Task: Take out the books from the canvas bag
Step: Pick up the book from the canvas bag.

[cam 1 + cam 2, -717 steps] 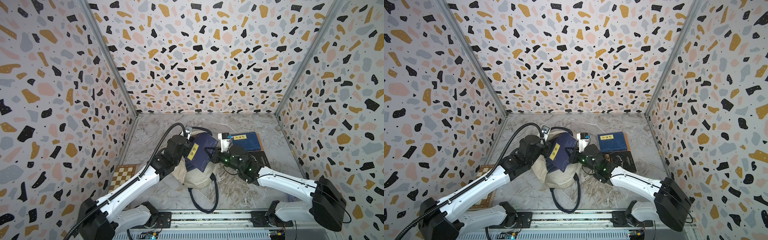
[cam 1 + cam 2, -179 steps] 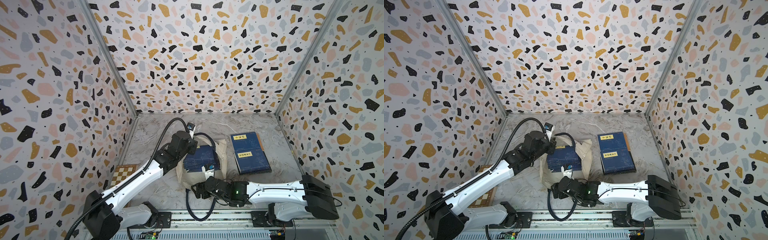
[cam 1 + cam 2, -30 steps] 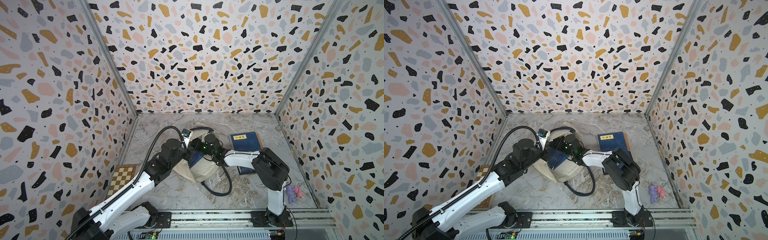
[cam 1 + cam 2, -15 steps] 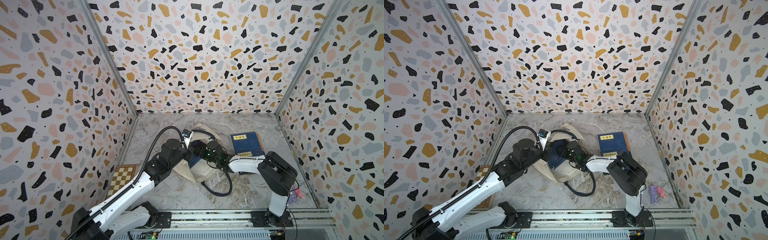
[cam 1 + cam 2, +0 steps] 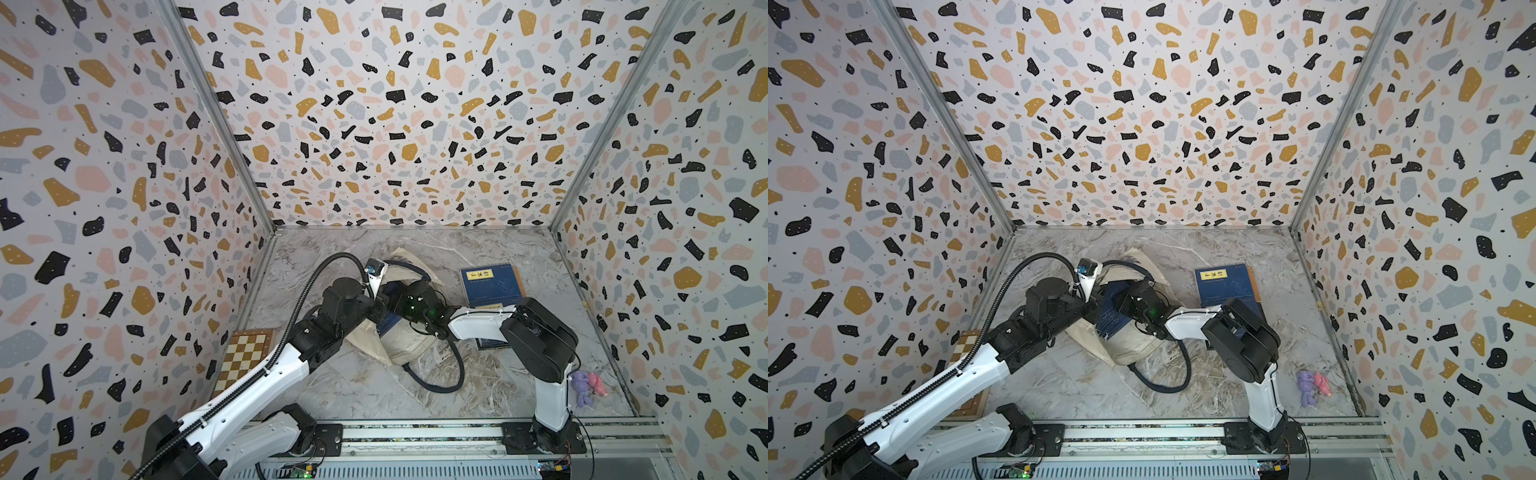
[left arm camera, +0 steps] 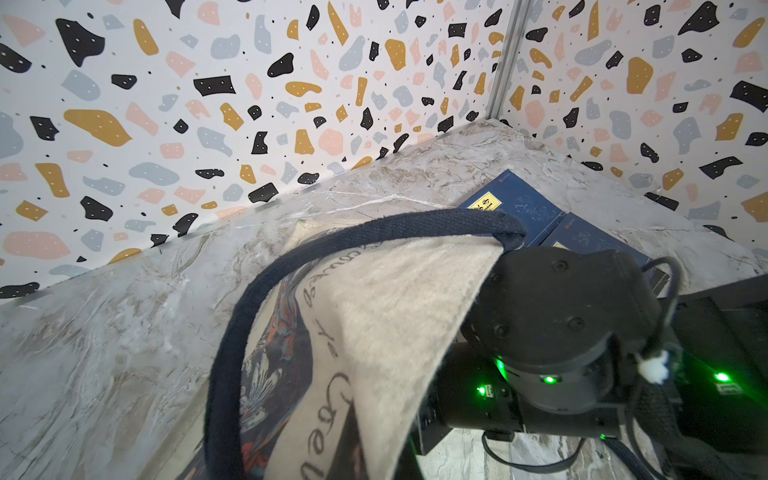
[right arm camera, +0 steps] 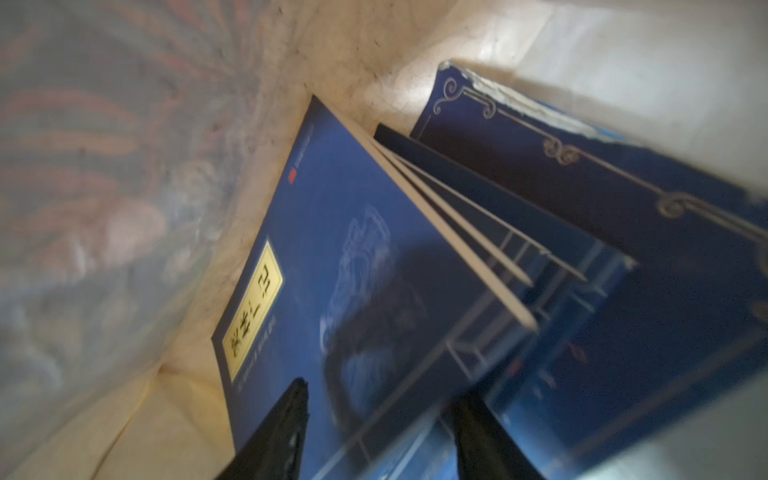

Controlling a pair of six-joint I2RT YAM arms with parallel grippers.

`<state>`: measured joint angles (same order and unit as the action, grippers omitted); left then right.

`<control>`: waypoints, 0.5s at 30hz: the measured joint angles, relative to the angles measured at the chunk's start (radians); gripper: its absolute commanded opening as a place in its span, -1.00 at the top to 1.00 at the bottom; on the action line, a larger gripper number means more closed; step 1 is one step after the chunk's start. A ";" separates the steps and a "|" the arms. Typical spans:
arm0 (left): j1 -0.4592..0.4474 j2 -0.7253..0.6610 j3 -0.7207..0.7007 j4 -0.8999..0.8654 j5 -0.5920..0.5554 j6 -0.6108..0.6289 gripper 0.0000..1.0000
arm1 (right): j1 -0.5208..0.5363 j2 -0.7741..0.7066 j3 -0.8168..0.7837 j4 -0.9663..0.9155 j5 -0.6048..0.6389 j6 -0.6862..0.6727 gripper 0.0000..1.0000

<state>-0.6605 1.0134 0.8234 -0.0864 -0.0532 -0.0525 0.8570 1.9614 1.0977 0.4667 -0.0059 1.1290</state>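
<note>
My right gripper [image 7: 380,399] is inside the canvas bag [image 5: 405,345]. The books [image 7: 478,232] left in it lie straight ahead of me, deeper toward the bag's bottom. I see at least three thin navy volumes packed side by side, fanned a little at the page edges. Their long axis runs away from me along my line of reach.

Nearest is the book with the yellow title label [image 7: 332,270], leaning against the cloth wall. Its near end falls between my two fingers [image 7: 282,432], which stand apart and pinch nothing that I can see. I judge the coming move needs one finger between this cover and the cloth and the other behind it, closing across its thickness.

My left gripper [image 5: 376,309] is at the bag's mouth, clenched. Its tips are hidden, but the flap and navy handle [image 6: 374,224] stand lifted by my wrist, so I take it to be holding the rim open. The right arm is plainly nearer.

The taken-out books [image 5: 490,286] lie flat on the table [image 5: 519,249], beside the bag on my right.
</note>
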 measured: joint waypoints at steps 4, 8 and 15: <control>-0.002 0.000 0.000 -0.003 0.005 0.007 1.00 | -0.002 0.011 0.010 -0.005 -0.002 -0.008 0.12; -0.002 0.000 0.000 -0.003 0.016 0.008 1.00 | -0.001 0.010 0.018 -0.019 0.005 -0.032 0.26; -0.002 0.000 -0.003 -0.005 0.023 0.012 1.00 | -0.001 0.010 0.054 -0.034 0.013 -0.072 0.42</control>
<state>-0.6621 1.0138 0.8200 -0.0914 -0.0303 -0.0402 0.8558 1.9717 1.1515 0.4328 0.0067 1.0565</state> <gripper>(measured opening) 0.055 0.301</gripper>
